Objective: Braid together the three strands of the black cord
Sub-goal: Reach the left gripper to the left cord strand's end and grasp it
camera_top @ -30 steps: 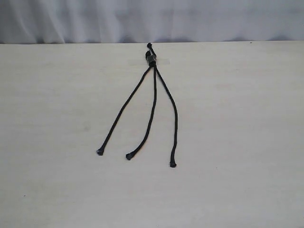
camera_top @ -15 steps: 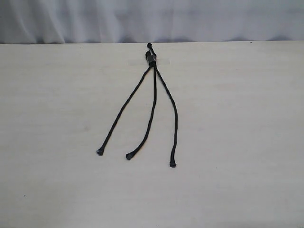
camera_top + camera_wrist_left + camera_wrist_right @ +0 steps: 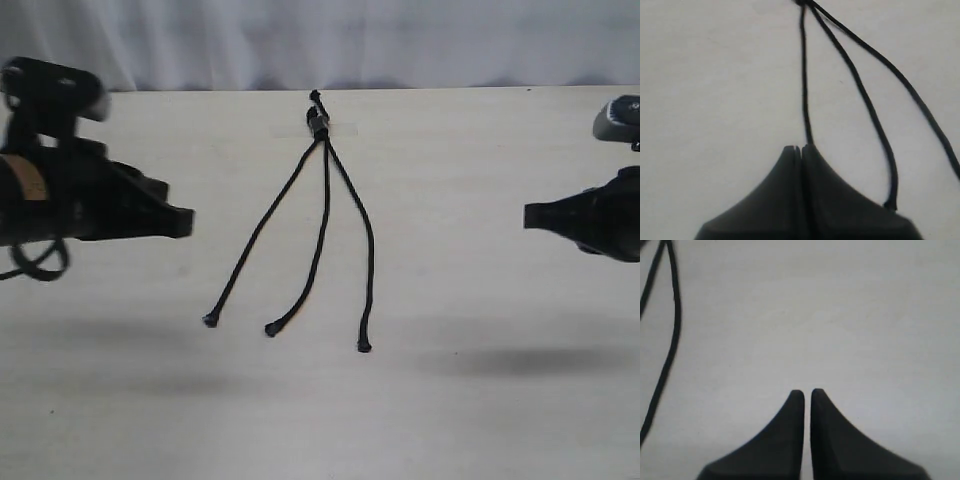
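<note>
The black cord [image 3: 318, 122] lies flat on the pale table [image 3: 480, 400], its knotted top held down by clear tape [image 3: 343, 129]. From the knot the three strands fan toward the near edge: left strand [image 3: 262, 228], middle strand [image 3: 320, 235] and right strand [image 3: 368, 240], each ending in a knobby tip. My left gripper [image 3: 188, 220] hovers left of the strands, shut and holding nothing. In its wrist view the left gripper [image 3: 801, 148] has one strand [image 3: 804, 75] running under its tip. My right gripper [image 3: 528, 215] hangs far right, fingers together. From the right wrist, the right gripper [image 3: 807, 391] is well apart from a strand [image 3: 675, 325].
A white curtain [image 3: 400, 40] hangs behind the table's far edge. The arms cast shadows [image 3: 520, 362] on the tabletop near the front. Bare table surface lies on both sides of the cord.
Both arms have come into the exterior view, the left from the left edge and the right from the right edge. The cord has not moved.
</note>
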{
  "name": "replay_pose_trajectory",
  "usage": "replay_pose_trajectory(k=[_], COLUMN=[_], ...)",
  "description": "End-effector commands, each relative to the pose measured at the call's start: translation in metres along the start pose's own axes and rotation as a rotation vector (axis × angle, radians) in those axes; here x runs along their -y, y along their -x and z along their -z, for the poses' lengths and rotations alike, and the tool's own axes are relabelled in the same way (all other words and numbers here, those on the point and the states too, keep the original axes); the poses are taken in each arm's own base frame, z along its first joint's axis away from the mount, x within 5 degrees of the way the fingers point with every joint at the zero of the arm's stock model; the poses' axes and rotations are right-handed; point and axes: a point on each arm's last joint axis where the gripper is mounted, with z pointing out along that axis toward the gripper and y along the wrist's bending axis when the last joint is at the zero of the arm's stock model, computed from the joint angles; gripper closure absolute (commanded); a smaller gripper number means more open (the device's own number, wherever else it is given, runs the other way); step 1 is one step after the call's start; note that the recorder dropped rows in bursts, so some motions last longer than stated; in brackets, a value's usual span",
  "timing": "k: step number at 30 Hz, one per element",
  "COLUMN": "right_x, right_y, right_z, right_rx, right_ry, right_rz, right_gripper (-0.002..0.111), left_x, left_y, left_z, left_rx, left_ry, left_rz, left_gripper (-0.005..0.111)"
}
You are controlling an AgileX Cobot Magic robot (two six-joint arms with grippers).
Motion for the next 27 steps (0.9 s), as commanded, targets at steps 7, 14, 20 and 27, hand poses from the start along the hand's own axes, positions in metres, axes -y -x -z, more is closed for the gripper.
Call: replay_pose_trajectory(k=[7, 14, 20, 27], right_x=[-0.003, -0.003, -0.003, -0.003], right_y=[-0.001, 0.0, 0.0, 0.0], right_z=[-0.015, -0.015, -0.015, -0.015], right_rx=[-0.027, -0.013, -0.013, -0.013], right_ry=[0.044, 0.041, 0.041, 0.041], right_rz=[0.002, 0.001, 0.001, 0.001], right_gripper=[0.104, 0.104, 0.104, 0.104], left_x=[0.087, 0.09, 0.087, 0.083], left_y=[-0.027, -0.045, -0.051, -0.026], left_z=[-0.115, -0.144, -0.142, -0.132], left_rx=[-0.255, -0.326, -0.393, -0.405], left_ry=[-0.139, -0.135, -0.118, -0.082], left_rz=[-0.175, -0.265, -0.328, -0.37], left_gripper=[0.073, 0.072, 0.107, 0.107])
